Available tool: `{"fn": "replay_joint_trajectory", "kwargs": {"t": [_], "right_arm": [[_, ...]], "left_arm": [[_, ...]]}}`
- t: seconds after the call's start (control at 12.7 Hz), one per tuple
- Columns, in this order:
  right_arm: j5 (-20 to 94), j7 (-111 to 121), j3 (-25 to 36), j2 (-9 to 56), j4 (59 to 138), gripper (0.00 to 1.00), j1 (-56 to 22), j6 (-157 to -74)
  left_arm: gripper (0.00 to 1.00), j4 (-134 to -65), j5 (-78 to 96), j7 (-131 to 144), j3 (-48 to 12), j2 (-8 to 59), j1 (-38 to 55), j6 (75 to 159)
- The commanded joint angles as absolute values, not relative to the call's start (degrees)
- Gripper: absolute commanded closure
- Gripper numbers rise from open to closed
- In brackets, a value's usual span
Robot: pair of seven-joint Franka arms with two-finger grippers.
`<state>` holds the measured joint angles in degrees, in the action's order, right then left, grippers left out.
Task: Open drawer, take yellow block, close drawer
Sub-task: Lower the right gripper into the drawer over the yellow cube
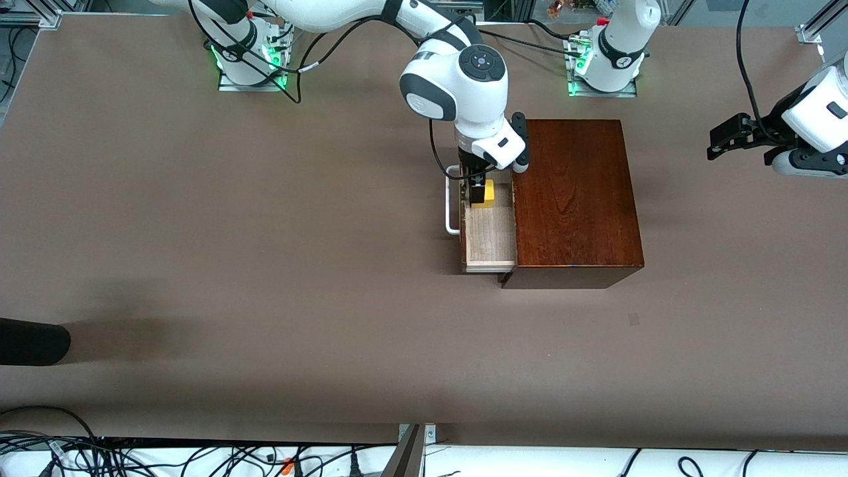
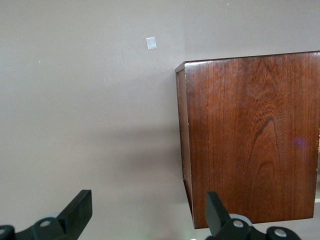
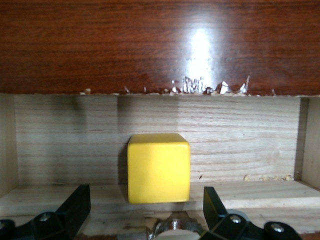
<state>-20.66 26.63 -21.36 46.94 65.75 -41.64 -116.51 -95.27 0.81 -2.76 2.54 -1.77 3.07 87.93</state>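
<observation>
The dark reddish-brown wooden box [image 1: 576, 199] stands mid-table. Its drawer [image 1: 490, 242] is pulled out toward the right arm's end, showing the pale wood floor and the white handle [image 1: 451, 205]. The yellow block [image 1: 488, 194] sits in the drawer. My right gripper [image 1: 477, 191] is down over the drawer, beside the block. In the right wrist view the block [image 3: 158, 167] lies on the drawer floor [image 3: 240, 145] just ahead of the open right gripper [image 3: 147, 207], not gripped. My left gripper [image 1: 719, 142] waits open in the air, past the box [image 2: 250, 135] at the left arm's end.
A black rounded object [image 1: 33, 341] pokes in at the right arm's end of the table, nearer the front camera. A small pale patch [image 1: 634, 319] marks the tabletop in front of the box. Cables run along the table's front edge.
</observation>
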Motion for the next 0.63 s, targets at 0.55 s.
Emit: {"fn": "replay_joint_trajectory", "kwargs": {"t": [0.55], "right_arm": [[-21.6, 26.5, -19.5, 49.7, 63.5, 0.21, -43.9, -118.4]], "left_arm": [[0.0, -93.6, 1.9, -3.7, 2.5, -1.1, 3.2, 87.4]]}}
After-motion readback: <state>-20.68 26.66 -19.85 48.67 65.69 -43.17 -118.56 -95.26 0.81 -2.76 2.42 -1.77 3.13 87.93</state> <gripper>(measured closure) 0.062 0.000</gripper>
